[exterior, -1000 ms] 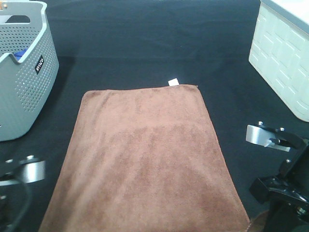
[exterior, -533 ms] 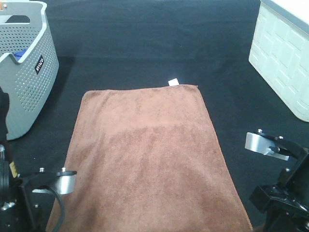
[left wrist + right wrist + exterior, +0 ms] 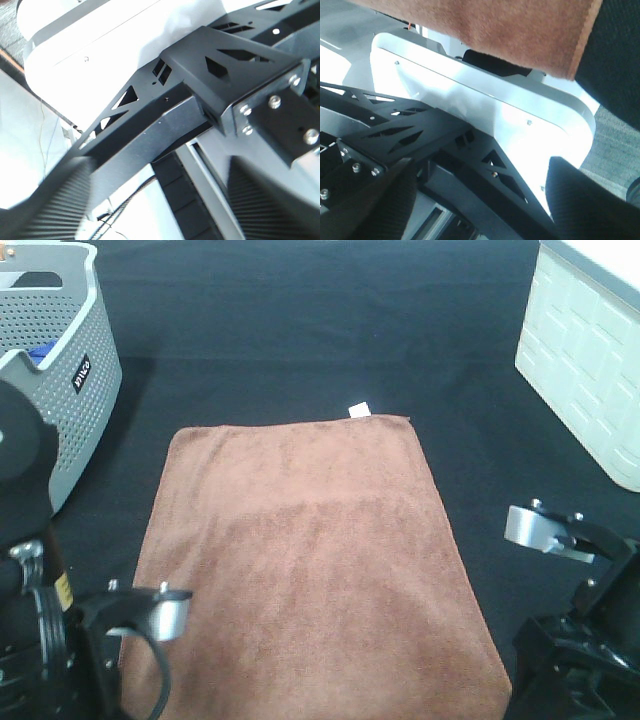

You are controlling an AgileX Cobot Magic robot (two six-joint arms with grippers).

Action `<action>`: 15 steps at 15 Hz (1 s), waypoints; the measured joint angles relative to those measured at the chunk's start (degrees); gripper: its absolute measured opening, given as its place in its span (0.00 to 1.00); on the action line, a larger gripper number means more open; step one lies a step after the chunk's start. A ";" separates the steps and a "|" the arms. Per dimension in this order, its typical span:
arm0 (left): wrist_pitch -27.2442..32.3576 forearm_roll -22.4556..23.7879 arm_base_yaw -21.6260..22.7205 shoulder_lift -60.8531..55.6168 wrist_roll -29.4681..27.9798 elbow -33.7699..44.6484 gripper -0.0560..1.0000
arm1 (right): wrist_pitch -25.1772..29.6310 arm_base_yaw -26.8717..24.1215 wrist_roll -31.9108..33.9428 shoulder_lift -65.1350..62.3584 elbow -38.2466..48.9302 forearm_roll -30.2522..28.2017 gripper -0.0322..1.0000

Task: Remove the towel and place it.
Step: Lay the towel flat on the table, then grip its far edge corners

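Noting the change first: the left arm [image 3: 40, 640] has come inward over the last second, and its silver wrist piece now sits above the near-left edge of the towel [image 3: 310, 560]. The right arm [image 3: 580, 640] has barely shifted. The towel's near-left edge has moved inward.

Judgement: release phase, towel just let go.

Left tool [image 3: 160, 210]: fingers spread wide, nothing between them; its camera faces the robot's frame, not the cloth. Right tool [image 3: 480, 215]: also spread wide and empty.

Towel position: flat on the black bench [image 3: 320, 330], between the arms, white tag [image 3: 359, 410] at the far short edge. In the right wrist view its near edge hangs over the bench front.

Edges and room:
- Long edges lie straight and exposed, with bare bench on both sides.
- Grey basket [image 3: 50, 370] at far left, near the towel's far-left corner but apart.
- White crate [image 3: 590, 350] at far right, well apart.
- Open bench beyond the tag.
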 joint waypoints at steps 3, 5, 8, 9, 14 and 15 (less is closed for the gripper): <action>0.17 9.00 0.86 0.06 -1.89 -9.17 0.77 | -0.69 -0.29 4.98 0.11 -6.93 -8.31 0.72; 0.17 15.13 4.01 0.34 -3.61 -14.55 0.77 | -0.74 -1.20 8.94 0.52 -11.29 -13.98 0.72; 0.17 22.17 11.63 4.30 -3.78 -25.61 0.77 | -0.74 -11.23 10.03 3.84 -20.40 -15.58 0.72; 0.17 23.55 13.29 6.93 -2.64 -30.02 0.77 | -0.80 -14.44 9.34 5.16 -24.01 -14.67 0.72; 0.92 24.92 19.48 24.24 0.63 -51.74 0.77 | -3.38 -17.48 7.73 7.16 -33.29 -12.20 0.72; 1.55 25.04 19.42 28.30 1.43 -56.32 0.76 | -3.95 -17.48 7.51 7.68 -33.29 -11.63 0.72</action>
